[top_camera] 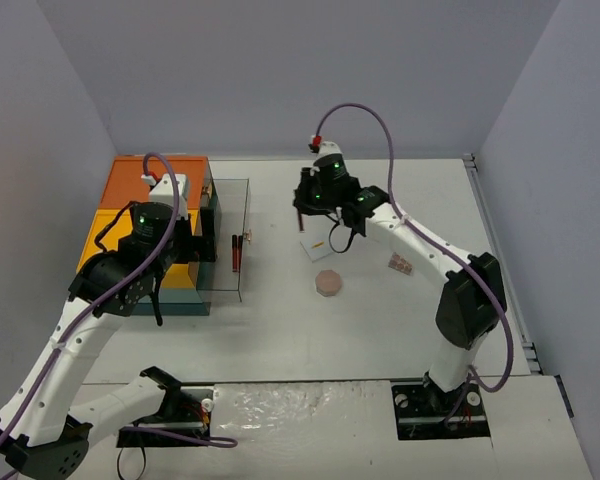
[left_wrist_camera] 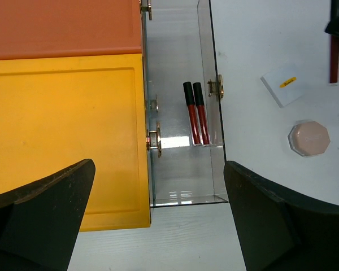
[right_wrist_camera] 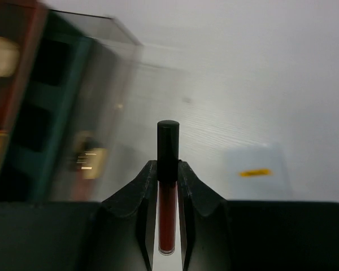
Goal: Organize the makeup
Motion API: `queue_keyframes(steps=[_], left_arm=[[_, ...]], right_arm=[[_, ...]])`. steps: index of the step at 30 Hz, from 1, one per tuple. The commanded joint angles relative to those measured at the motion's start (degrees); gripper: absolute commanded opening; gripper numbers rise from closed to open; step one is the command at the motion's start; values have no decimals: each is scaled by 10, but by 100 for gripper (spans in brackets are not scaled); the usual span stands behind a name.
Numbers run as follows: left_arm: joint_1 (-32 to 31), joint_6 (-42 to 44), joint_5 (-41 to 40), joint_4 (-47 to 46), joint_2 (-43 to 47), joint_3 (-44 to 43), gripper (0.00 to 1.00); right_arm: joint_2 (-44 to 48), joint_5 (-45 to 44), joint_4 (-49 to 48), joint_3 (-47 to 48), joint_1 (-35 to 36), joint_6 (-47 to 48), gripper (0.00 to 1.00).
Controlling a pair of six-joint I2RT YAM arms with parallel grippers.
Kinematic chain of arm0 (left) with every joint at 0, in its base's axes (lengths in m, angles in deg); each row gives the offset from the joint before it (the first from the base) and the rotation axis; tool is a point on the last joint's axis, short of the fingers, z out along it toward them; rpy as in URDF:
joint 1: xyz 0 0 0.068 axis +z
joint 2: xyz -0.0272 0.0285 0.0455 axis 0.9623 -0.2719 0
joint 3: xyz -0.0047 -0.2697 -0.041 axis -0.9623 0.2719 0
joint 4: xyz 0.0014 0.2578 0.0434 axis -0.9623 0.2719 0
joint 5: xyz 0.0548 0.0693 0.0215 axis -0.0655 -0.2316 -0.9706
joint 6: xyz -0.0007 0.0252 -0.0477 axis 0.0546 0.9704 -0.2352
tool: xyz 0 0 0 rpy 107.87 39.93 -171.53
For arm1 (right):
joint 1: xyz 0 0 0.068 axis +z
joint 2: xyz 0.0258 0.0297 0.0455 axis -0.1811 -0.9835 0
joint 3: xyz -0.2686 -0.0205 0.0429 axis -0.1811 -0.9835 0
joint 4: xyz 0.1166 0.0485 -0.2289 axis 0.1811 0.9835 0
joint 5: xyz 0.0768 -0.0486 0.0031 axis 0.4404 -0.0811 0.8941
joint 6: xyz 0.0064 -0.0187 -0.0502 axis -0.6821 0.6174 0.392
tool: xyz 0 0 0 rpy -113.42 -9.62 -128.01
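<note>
The right fingers (right_wrist_camera: pixel 153 172) are clamped tight on a red tube (right_wrist_camera: pixel 168 149), its black cap sticking out past their tips, held above the counter (left_wrist_camera: pixel 260 34) near the white card (left_wrist_camera: pixel 281 84); a pink compact (left_wrist_camera: pixel 309 138) lies just beside that card. The left fingers (left_wrist_camera: pixel 271 214) are spread wide with nothing between them, over the yellow lid (left_wrist_camera: pixel 62 124) and the clear case (left_wrist_camera: pixel 206 45); two more red tubes (left_wrist_camera: pixel 196 113) lie side by side, touching, inside that case.

left tool (left_wrist_camera: pixel 158 223) wide open | right tool (right_wrist_camera: pixel 168 172) pinched closed, arm stretched forward
</note>
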Motion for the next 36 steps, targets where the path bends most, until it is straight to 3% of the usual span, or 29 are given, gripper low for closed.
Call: queue_keyframes(steps=[1,6,13,16,21,26,32,36], left_arm=[[5,-3,-9,-16,1,-46,97],[5,-4,-13,-3,2,-50,97],[5,-11,-6,4,-1,-54,97],[5,-14,6,-3,-11,-57,97],[6,-18,31,-20,-44,-73,97],[3,-40,88,-53,-110,-107,97],[-22,-68,128,-110,-219,-138,97],[-58,-70,127,-132,-295,-181,97]], right_arm=[[2,11,-92,84,89,-113,0],[-87,46,-156,155,134,-190,3],[-136,70,-167,187,147,-181,54],[-117,70,-155,179,144,-153,64],[-52,43,-131,116,123,-104,69],[78,-60,-66,-20,53,-27,74],[218,-120,-26,-188,-40,11,98],[281,-121,-9,-251,-88,15,100]])
